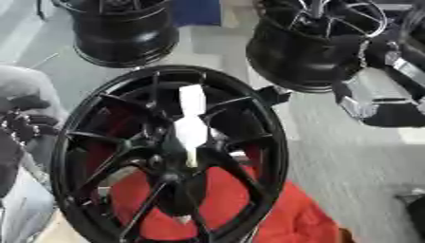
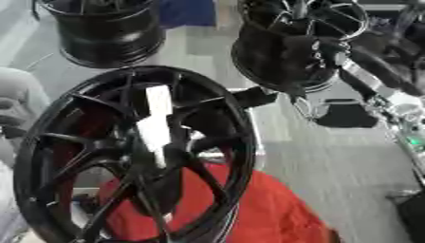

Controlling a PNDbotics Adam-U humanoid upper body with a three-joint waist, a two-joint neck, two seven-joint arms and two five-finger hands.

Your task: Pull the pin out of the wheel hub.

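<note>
A large black spoked wheel hub [image 1: 170,156] stands tilted in the middle, over a red cloth [image 1: 282,218]. A long white pin [image 1: 192,124] sticks out of its centre, pointing up toward me. My right arm comes in from the upper right, black with silver parts, and my right hand [image 2: 311,53] hangs blurred in front of the far right wheel, well away from the pin. A dark jointed shape at the left edge looks like my left hand [image 1: 26,126], beside the hub's rim and off the pin. Nothing touches the pin.
Two more black wheels stand at the back, one upper left [image 1: 124,31] and one upper right [image 1: 311,45]. The floor [image 1: 348,156] is grey to the right. A black object [image 2: 345,115] lies on it near the right arm.
</note>
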